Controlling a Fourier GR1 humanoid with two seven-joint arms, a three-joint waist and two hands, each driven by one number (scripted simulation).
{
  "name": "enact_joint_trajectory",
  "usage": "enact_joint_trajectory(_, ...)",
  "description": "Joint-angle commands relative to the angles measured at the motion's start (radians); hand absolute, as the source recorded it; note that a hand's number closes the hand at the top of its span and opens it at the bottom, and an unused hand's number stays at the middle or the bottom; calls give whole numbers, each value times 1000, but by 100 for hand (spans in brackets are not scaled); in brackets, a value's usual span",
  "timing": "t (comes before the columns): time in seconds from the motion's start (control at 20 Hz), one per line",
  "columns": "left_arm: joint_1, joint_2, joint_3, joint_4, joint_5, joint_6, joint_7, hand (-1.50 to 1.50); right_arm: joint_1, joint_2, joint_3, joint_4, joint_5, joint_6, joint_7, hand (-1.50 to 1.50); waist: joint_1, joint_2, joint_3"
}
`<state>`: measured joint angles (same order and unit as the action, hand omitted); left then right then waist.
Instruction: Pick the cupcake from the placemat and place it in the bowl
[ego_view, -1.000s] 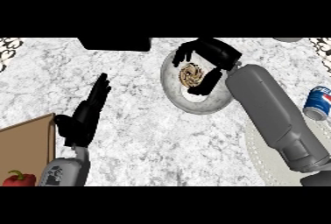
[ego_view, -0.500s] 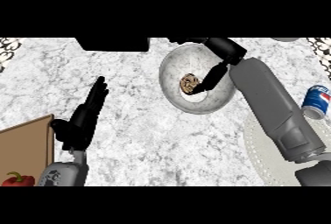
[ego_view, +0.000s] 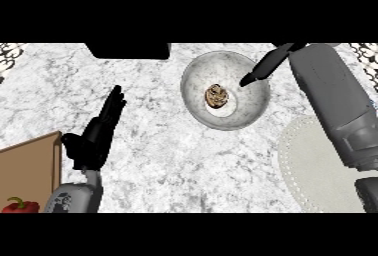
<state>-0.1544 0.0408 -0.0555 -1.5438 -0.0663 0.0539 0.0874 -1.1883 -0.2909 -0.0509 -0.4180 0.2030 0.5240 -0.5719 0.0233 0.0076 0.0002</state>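
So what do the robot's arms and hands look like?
Both forearms are smooth grey tubes. The right forearm looks thick and rounded. The left forearm has a small dark marking on it. Each ends in a black hand: left hand, right hand, with long thin fingers.

Cupcake (ego_view: 216, 96) sits in bowl (ego_view: 251, 107); right hand (ego_view: 263, 68) open above.

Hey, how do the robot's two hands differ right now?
The left hand rests at the view's left, fingers straight, over bare counter. The right hand reaches from the right over the bowl's rim, near the cupcake without touching it. Both are black and hold nothing.
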Motion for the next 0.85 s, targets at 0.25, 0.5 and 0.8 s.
enact_joint_trajectory(0.25, -23, 1, 12, 8, 10, -8, 4, 0, 19, -139, -48, 110, -52, 258, -65, -150, 16, 12, 1)
enact_joint_trajectory(0.5, 15, -12, -14, -31, -5, 1, 0, 0, 48, -170, -43, 93, -73, 337, -79, -150, 19, 9, 2)
enact_joint_trajectory(0.8, -41, -3, 6, -9, 8, -7, 24, 0, 110, -183, -5, 51, -65, 350, -130, -150, 18, 13, 2)
